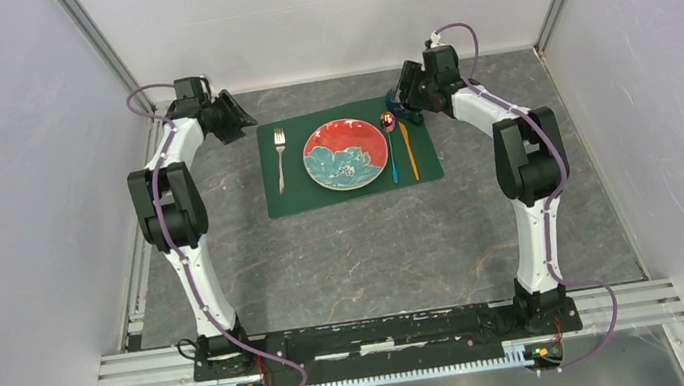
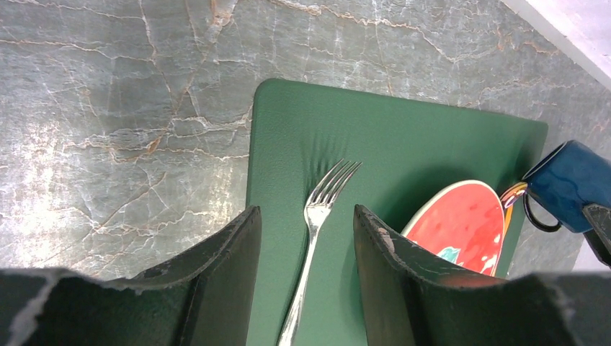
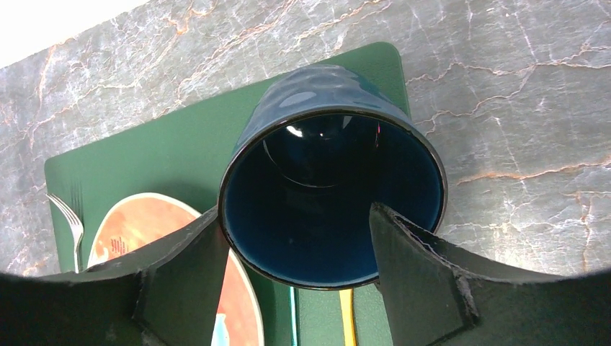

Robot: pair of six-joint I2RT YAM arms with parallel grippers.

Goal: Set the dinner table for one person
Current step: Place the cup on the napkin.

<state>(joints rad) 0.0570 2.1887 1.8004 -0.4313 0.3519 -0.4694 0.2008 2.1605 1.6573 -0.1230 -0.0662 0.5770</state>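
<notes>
The large square tabletop (image 1: 376, 249), dark grey and stone-look with pale and reddish veins, is found carrying one place setting toward its far side. A dark green rectangular placemat (image 1: 298, 197) is laid flat on it. On the mat a round red-and-teal flowered plate (image 1: 345, 154) is centred and a silver metal fork (image 1: 280, 156) is laid to its left. A blue-handled spoon with a pink bowl (image 1: 392, 151) and a slim orange utensil (image 1: 408, 148), judged to be a knife, are laid to its right, and all the cutlery is aligned lengthwise. This order is judged to follow the usual convention for one diner, and little of the task appears outstanding. A dark blue glazed mug (image 3: 324, 108) is stood upright, mouth up, at the mat's far right corner beyond the right-hand cutlery, where a drink is normally set. Whether its base is wholly on the mat cannot be told. The right pincer (image 3: 295, 213) is seen directly over the mug with its jaws apart. No clamp on the mug is evident, though contact with the rim cannot be ruled out. The left pincer (image 2: 304, 216) is held above bare tabletop just off the mat's far left corner, jaws apart, with nothing gripped. The tabletop lies beneath both pincers, and its bare surface is exposed on the outer side of each, beyond the mat's edges.
</notes>
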